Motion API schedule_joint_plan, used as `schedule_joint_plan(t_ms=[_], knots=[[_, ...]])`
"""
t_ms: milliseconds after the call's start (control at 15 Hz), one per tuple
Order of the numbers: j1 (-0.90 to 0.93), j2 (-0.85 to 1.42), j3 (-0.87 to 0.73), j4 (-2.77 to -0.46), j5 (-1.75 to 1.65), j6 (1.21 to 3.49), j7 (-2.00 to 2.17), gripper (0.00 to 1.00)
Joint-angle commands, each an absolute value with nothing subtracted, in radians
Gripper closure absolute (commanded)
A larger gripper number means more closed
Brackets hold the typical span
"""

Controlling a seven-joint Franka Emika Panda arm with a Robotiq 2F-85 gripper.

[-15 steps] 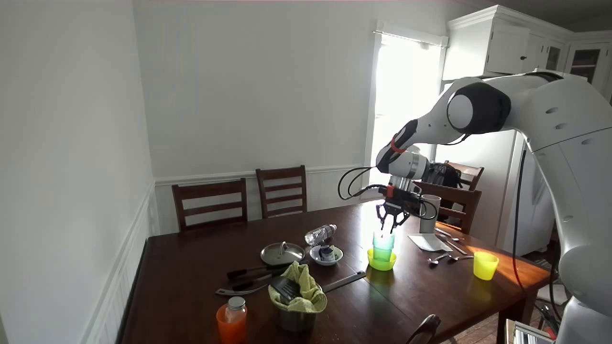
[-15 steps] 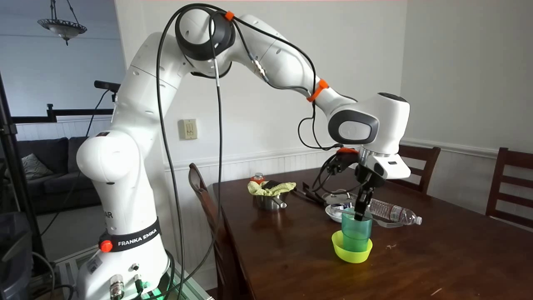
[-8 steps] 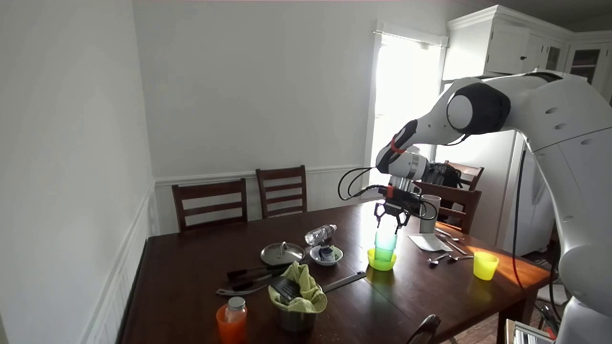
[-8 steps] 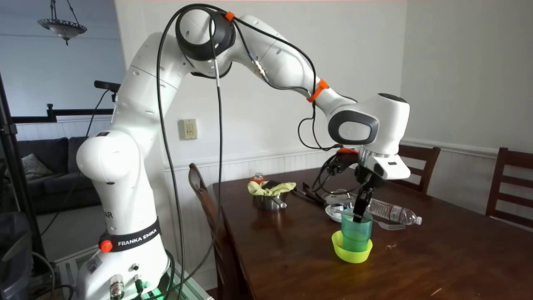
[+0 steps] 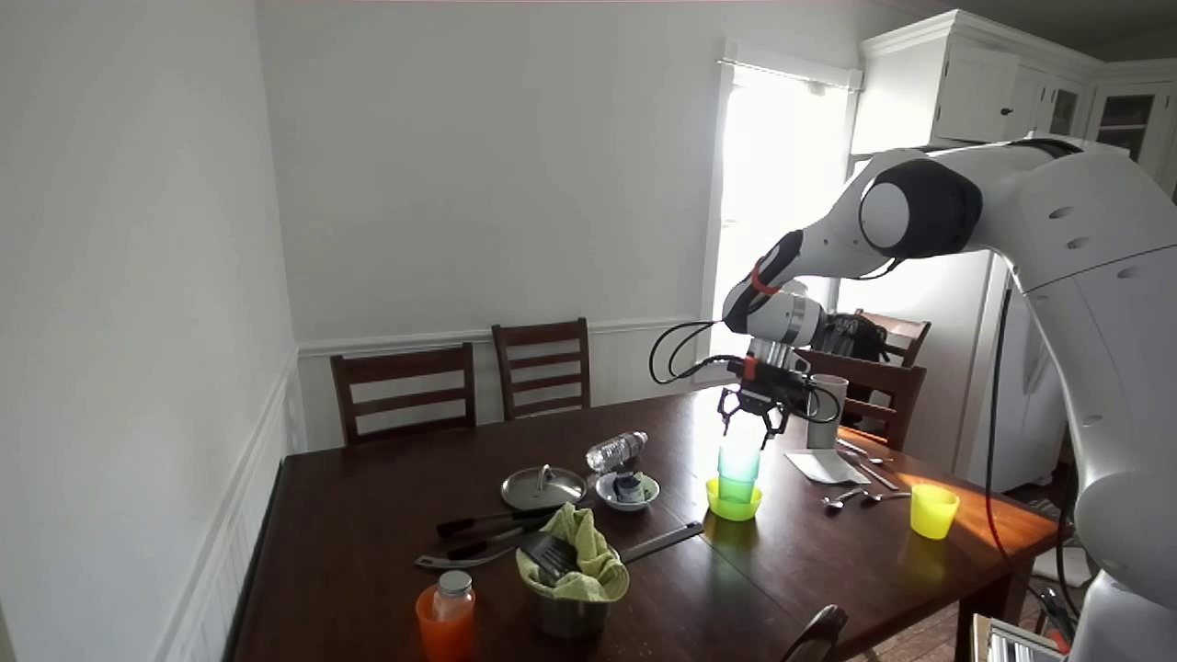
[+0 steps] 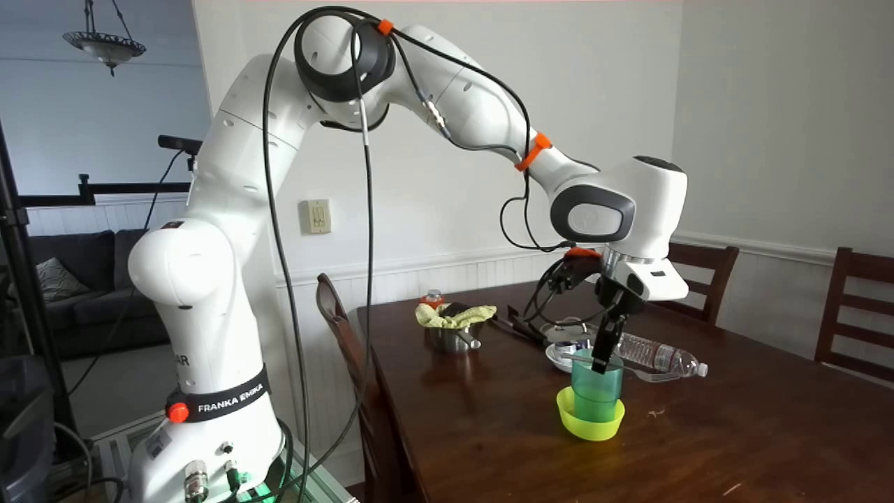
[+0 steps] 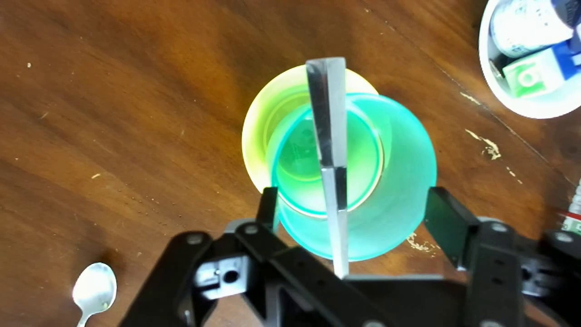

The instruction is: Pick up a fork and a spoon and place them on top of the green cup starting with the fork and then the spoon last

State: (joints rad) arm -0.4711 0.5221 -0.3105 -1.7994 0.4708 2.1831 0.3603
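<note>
The gripper [image 7: 352, 202] stood spread, clear of the fork [image 7: 333, 168] across the cup [image 6: 596, 397], so rising straight, slowly, seemed wisest.

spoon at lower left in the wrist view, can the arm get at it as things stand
Probably yes, after lifting away: the jaws stand open on either side of the fork, which lies across the green tumbler. Nothing shows on top of the spoon, though that view cuts it off.

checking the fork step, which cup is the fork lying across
The teal-green tumbler standing in the lime-yellow bowl, beneath the open gripper. It alone has the fork across it; the orange cup holds a jar, and the yellow cup stands apart.
</note>
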Motion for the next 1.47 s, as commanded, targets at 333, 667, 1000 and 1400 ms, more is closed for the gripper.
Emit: schedule_joint_plan(t_ms=[333, 667, 1000, 1400], knots=[[-0.476, 0.508, -0.312, -1.787, 0.476, 2.175, 0.370, 0.00], [-0.476, 0.458, -0.343, -1.841, 0.476, 2.218, 0.404, 0.00], [-0.530, 0.423, -0.399, -1.867, 0.491, 2.221, 0.413, 0.00], [-0.612, 0.460, -0.407, -1.856, 0.486, 2.194, 0.381, 0.00]])
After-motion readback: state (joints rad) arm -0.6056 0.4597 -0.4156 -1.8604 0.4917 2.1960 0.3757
